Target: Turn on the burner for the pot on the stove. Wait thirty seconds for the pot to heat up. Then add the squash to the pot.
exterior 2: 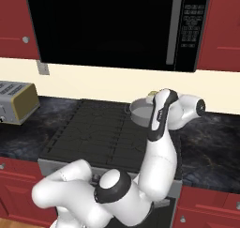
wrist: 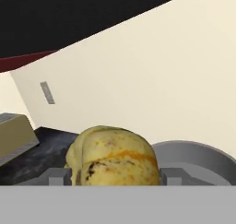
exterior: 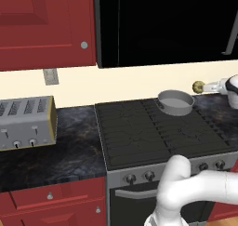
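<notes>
A white robot arm reaches over a black stove, and its gripper has its jaws closed partway around the squash, a small mottled yellow vegetable that sits between the two grey fingertips in the hand view. In the left base view the squash hangs in the air just beside and above the right rim of the pot. The pot, round and grey, stands on the stove's back right burner, and a silver toaster sits on the dark counter well to the left.

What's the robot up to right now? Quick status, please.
End effector shut on squash, held up beside the pot. Pot on stove back right burner. Nothing in the way.
</notes>
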